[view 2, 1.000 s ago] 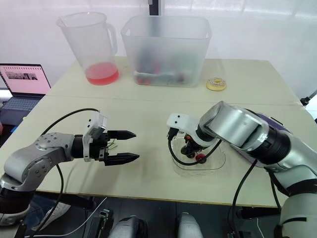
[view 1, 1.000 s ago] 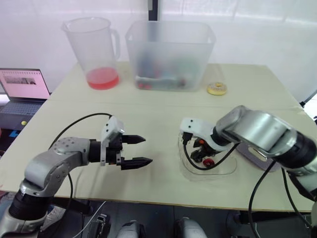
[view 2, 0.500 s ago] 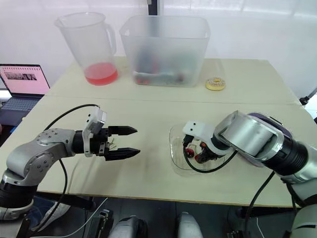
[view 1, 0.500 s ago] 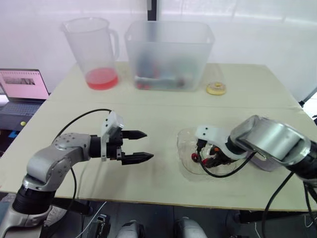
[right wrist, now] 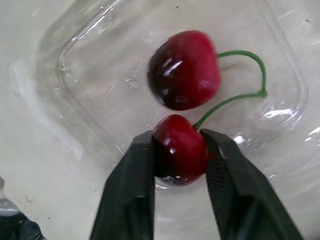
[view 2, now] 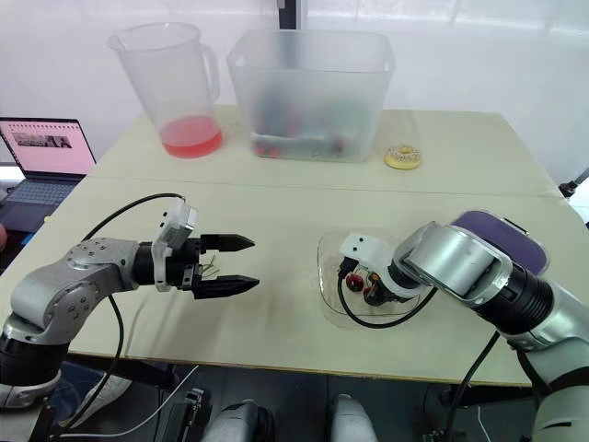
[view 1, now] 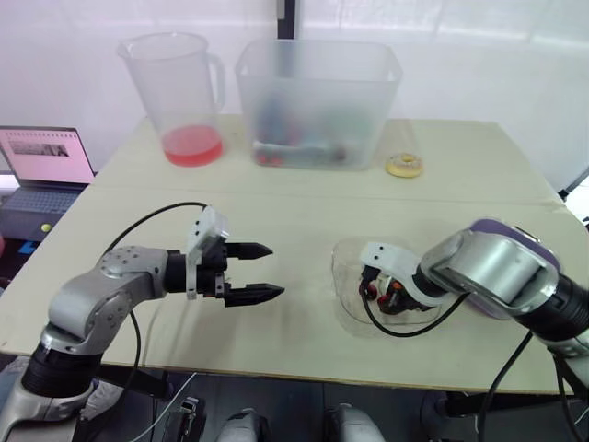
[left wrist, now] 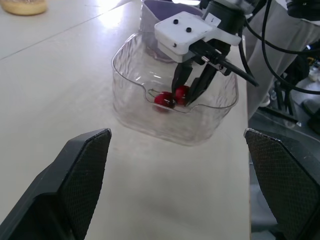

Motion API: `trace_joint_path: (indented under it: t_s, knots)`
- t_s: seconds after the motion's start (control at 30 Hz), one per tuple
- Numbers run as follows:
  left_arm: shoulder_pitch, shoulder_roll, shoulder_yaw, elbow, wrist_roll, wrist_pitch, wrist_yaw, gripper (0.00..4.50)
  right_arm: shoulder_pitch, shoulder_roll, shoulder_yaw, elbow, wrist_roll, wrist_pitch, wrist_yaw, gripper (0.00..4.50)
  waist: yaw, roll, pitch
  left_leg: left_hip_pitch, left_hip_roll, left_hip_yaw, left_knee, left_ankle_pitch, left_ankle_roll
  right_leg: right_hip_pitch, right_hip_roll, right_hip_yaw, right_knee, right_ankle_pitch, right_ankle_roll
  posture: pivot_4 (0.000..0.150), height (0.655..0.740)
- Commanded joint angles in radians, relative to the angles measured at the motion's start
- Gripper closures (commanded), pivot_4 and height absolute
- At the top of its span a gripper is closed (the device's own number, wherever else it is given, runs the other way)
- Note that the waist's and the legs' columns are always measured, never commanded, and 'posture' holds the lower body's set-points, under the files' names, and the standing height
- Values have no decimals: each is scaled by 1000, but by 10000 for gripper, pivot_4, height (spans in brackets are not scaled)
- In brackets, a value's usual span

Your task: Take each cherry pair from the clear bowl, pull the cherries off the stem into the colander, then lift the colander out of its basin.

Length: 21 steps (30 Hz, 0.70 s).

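Note:
The clear bowl (view 1: 348, 308) sits on the table near its front edge, right of centre. A cherry pair (right wrist: 185, 70) on a green stem lies inside it. My right gripper (right wrist: 178, 137) reaches down into the bowl and is shut on one cherry (right wrist: 179, 155) of the pair, while the other cherry lies free beside it. My left gripper (view 1: 274, 270) hovers open over bare table to the left of the bowl, pointing at it, with nothing between its fingers. A purple vessel (view 2: 497, 226) stands behind my right arm, partly hidden by it.
At the back stand a pitcher (view 1: 179, 92) with red liquid and a large translucent tub (view 1: 317, 101) with items inside. A small doughnut (view 1: 403, 165) lies right of the tub. A laptop (view 1: 46, 161) sits off the table's left side.
My right forearm has swung down and to the right while its gripper stayed in the bowl at the cherries. The left gripper has barely moved and stays open.

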Motion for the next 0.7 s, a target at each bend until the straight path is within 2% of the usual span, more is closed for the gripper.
trace_joint_path:
  t_s: [0.03, 0.17, 0.27, 0.47, 0.57, 0.7]
  knots:
    - [-29, 6, 12, -7, 4, -20, -9, 0, -22, -22, -31, -30, 17, 5, -6, 36213, 0, 0, 0, 0, 0, 0, 0, 0, 0, 0, 0, 0, 0, 0, 0, 1500, 7131]
    - [-38, 0, 17, 6, -1, -21, -15, 0, -71, -78, -65, -96, 52, -7, 51, 36213, 0, 0, 0, 0, 0, 0, 1, 0, 1, 0, 0, 0, 0, 0, 0, 1500, 7131]
    - [-71, -29, 47, 30, -45, 5, 4, 0, -90, -160, -135, -153, 78, -114, 146, 36213, 1, 0, 0, 0, 0, -1, 1, -1, 1, 0, 0, 0, 0, 0, 0, 1500, 7131]
    - [-204, -120, 122, 117, -173, 111, 103, 0, 27, -330, -386, -176, 13, -563, 327, 36213, 6, 0, 0, -1, 0, -2, 4, -2, 4, 3, 0, 0, -1, 0, 1, 1500, 7131]
    - [-279, -152, 158, 170, -225, 152, 142, 0, 78, -294, -481, -130, -47, -713, 285, 36213, -2, -1, 0, 0, 0, -2, 5, -3, 4, 4, 0, 0, -1, 0, 1, 1500, 7131]
    - [-413, -226, 162, 258, -186, 138, 263, 0, 134, -196, -499, -65, -233, -1015, 180, 36213, 0, -1, 0, 1, 0, -1, 6, -2, 4, 4, 0, 0, 1, 0, 1, 1500, 7131]
